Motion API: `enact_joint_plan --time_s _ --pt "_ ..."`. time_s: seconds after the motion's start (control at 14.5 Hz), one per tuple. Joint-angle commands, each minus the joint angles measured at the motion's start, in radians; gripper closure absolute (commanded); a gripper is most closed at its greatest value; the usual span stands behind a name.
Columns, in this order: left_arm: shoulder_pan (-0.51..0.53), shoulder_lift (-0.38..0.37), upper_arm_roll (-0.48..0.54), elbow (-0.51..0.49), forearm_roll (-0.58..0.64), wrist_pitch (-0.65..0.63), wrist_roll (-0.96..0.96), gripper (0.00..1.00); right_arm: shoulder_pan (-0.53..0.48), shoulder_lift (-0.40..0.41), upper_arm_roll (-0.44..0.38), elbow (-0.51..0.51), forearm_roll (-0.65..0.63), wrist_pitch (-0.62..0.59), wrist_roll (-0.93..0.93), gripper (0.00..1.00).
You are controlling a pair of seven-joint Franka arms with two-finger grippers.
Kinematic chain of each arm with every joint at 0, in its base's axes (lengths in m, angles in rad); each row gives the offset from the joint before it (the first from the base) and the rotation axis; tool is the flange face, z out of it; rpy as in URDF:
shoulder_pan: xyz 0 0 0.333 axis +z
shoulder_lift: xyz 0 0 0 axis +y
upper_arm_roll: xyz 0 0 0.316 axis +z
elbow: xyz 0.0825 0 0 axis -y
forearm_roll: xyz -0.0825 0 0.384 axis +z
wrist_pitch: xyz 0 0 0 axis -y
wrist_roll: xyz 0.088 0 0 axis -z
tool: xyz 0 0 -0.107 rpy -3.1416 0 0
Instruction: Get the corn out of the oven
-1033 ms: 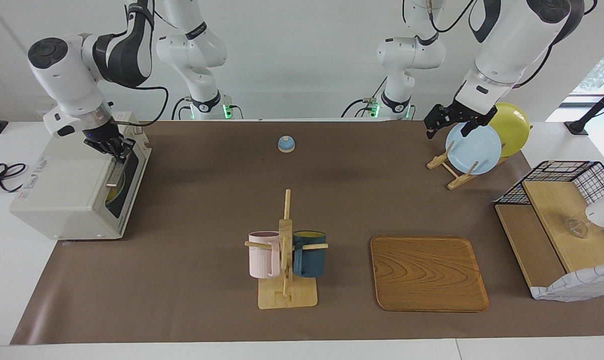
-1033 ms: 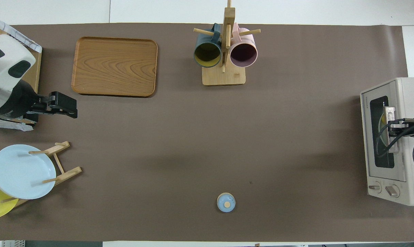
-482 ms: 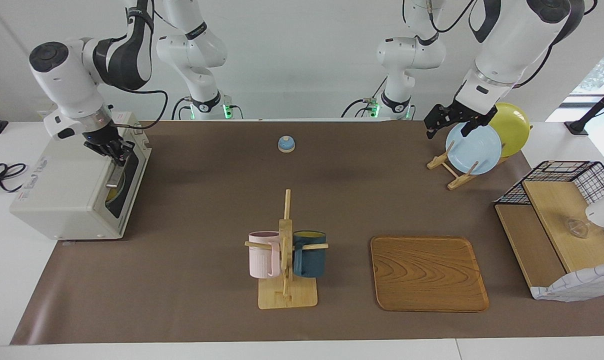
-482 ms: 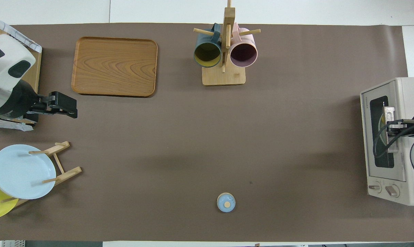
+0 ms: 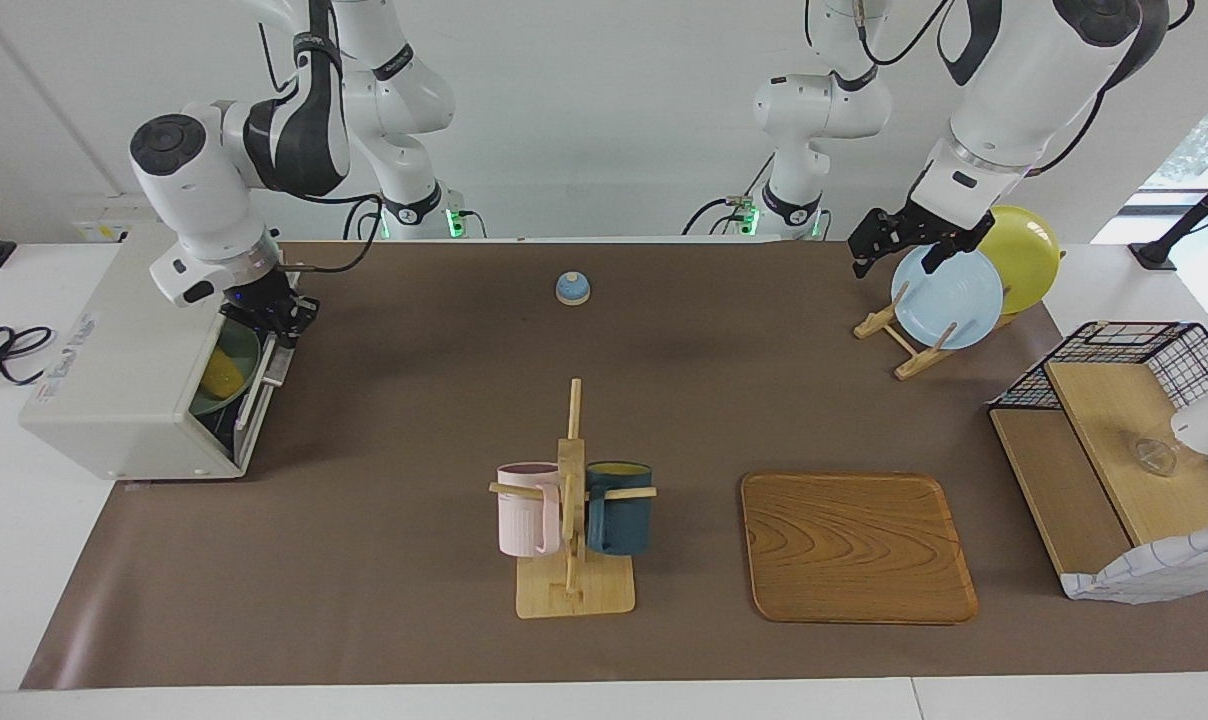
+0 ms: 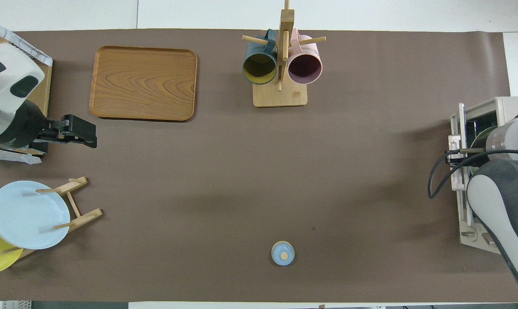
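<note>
Brown matting is covering the table; right gripper (image 5: 276,322) is pinching the oven (image 5: 124,385) door handle at nine o'clock, corn (image 5: 220,373) showing inside; left gripper (image 5: 902,243) is hanging spread; oven lettering unreadable

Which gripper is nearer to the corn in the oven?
Right. The right gripper is shut on the oven door's handle, beside the corn; the left gripper hangs beside the plate rack.

2 mugs (image 5: 574,507) beside wooden tray (image 5: 857,547)

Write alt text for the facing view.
The right gripper grips the handle of the oven, its door part open, showing the corn in a green bowl. The left gripper waits, open, beside the plate rack.
</note>
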State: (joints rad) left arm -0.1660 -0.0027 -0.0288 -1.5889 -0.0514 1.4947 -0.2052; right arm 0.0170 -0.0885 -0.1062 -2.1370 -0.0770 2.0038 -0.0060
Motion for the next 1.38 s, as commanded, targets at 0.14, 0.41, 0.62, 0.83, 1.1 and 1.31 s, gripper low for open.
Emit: enact_joint_plan --time_s 0.14,0.41,0.62,0.83,1.1,1.31 --pt "0.011 -0.020 -0.003 -0.020 -0.013 0.006 0.010 0.00 -0.022 0.091 -0.004 -0.007 -0.009 0.112 -0.002 1.00" --pt "0.011 -0.020 -0.003 -0.020 -0.013 0.006 0.010 0.00 0.020 0.112 -0.004 -0.058 0.017 0.208 0.000 1.00" --pt "0.011 -0.020 -0.003 -0.020 -0.013 0.006 0.010 0.00 0.043 0.119 -0.006 -0.083 0.017 0.253 -0.002 1.00" --pt "0.011 -0.020 -0.003 -0.020 -0.013 0.006 0.010 0.00 0.049 0.115 -0.004 -0.136 0.017 0.320 0.004 1.00" --pt "0.011 -0.020 -0.003 -0.020 -0.013 0.006 0.010 0.00 0.057 0.127 -0.004 -0.158 0.017 0.362 0.017 1.00" --pt "0.011 -0.020 -0.003 -0.020 -0.013 0.006 0.010 0.00 0.060 0.133 -0.004 -0.165 0.019 0.363 0.023 1.00"
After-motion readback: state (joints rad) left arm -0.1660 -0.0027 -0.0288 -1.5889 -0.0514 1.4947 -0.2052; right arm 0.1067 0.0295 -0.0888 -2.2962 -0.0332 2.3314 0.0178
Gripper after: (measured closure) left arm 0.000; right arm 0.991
